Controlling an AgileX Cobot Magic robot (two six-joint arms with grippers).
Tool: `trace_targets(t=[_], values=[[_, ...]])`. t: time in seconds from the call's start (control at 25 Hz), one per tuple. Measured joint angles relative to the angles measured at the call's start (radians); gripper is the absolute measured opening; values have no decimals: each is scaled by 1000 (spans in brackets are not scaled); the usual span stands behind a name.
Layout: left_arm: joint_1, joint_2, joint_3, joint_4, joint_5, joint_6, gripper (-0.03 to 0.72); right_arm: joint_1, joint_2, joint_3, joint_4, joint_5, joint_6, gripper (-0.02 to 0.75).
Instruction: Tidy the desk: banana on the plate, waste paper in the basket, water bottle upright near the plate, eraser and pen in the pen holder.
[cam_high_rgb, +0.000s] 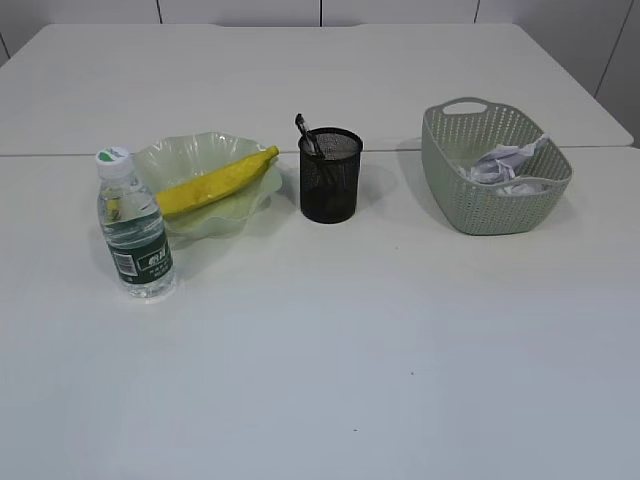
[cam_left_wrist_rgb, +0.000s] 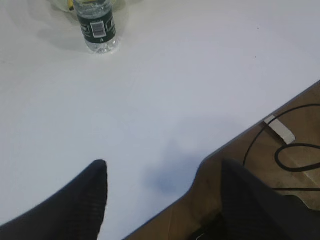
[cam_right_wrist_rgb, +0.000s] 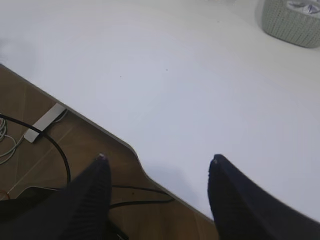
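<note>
A: Is any marking legible?

B: Only on the water bottle (cam_high_rgb: 135, 228), upright near the bench's left edge. Its dark green label (cam_high_rgb: 143, 258) carries white characters, too small to read. In the left wrist view, the label shows a barcode (cam_left_wrist_rgb: 99, 29); digits unreadable.

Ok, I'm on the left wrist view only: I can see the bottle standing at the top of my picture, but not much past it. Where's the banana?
Observer: The banana lies on the green plate, just behind the bottle.
Operator: And the pen?
Observer: It stands in the black mesh pen holder, right of the plate. The eraser I can't make out.
Operator: Waste paper?
Observer: Crumpled paper sits inside the grey-green basket on the right.
Operator: Is the right gripper carrying anything?
Observer: No. The right gripper is open and empty, over the table's near edge.
</note>
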Motion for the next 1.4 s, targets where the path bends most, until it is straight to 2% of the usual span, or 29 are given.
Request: trace_targets(t=[0.52,0.96,1.2,1.4], values=[[0,0,24,2,-76,0,510,0,0,61,-3,0,0,455],[0,0,60,5,-149,0,524,0,0,102,-2,-108,2,456],[0,0,60,8,-153,0,528,0,0,112,0,-128,2,550],[0,0,60,8,-153,0,528,0,0,112,2,-132,2,576]])
